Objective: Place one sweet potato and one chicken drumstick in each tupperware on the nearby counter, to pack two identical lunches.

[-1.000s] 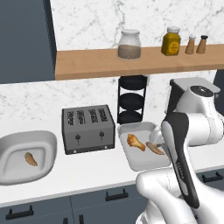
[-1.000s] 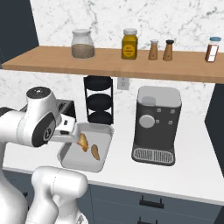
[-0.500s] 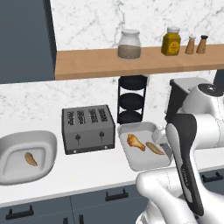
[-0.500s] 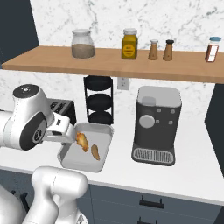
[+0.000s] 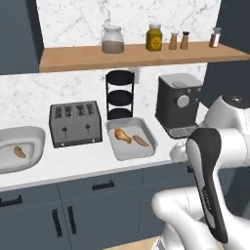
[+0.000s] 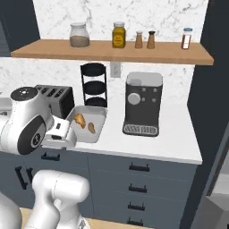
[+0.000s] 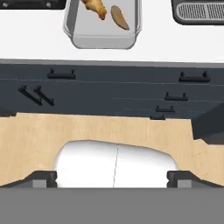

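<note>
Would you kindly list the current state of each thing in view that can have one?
Tupperware by the toaster: holds one chicken drumstick and one sweet potato.
Tupperware at far left: holds a single brown piece.
Gripper: open, holding nothing, out over the floor.
Drawers: closed.

A marble wall (image 5: 97,19) is seen behind a wooden shelf (image 5: 136,54) lined with jars (image 5: 113,40). Dark blue-grey drawers (image 6: 138,179) are set below, and a pale wood floor (image 7: 35,140) is laid in front.
</note>
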You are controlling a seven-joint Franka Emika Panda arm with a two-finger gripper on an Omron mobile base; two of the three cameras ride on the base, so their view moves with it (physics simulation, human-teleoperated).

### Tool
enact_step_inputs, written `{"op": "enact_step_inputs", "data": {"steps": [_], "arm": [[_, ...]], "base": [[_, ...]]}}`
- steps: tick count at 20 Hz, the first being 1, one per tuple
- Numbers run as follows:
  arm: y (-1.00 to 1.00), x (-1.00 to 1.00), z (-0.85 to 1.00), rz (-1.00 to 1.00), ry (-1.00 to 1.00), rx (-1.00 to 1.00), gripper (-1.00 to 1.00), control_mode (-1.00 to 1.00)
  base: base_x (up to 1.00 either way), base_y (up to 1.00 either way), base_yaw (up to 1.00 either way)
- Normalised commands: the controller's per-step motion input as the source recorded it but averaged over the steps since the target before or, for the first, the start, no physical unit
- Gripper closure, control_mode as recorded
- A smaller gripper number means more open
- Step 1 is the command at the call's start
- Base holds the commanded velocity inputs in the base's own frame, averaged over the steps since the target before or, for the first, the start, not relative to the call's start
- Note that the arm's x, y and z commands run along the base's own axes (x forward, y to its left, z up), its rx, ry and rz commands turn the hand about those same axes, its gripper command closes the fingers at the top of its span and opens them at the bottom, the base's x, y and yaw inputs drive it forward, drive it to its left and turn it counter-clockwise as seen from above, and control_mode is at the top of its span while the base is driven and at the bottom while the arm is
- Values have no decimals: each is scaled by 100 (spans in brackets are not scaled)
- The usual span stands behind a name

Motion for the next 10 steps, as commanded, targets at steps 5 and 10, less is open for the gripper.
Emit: {"op": "enact_step_inputs", "data": {"steps": [5,10], "arm": [[0,0,0,0,0,0,-100,100],[0,0,0,0,0,0,-100,100]], "base": [[-94,-73,-25],[-34,-98,-35]]}}
